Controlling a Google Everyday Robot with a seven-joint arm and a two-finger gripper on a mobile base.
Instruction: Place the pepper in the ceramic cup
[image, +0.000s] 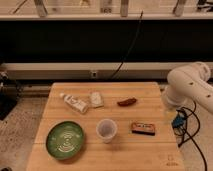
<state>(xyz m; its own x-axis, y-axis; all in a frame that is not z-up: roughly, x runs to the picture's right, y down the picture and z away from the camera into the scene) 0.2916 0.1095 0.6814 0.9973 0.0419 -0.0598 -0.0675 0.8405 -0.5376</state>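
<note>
A red pepper (126, 101) lies on the wooden table (145, 155), right of centre towards the back. A white ceramic cup (106, 130) stands upright near the table's middle front, left of and nearer than the pepper. My white arm (192, 85) comes in from the right. My gripper (171, 116) hangs beside the table's right edge, well to the right of the pepper and the cup, touching neither.
A green plate (65, 139) sits at the front left. A clear plastic bottle (75, 103) lies on its side at the back left, next to a white packet (96, 99). A dark flat pack (144, 128) lies right of the cup. Cables hang behind the table.
</note>
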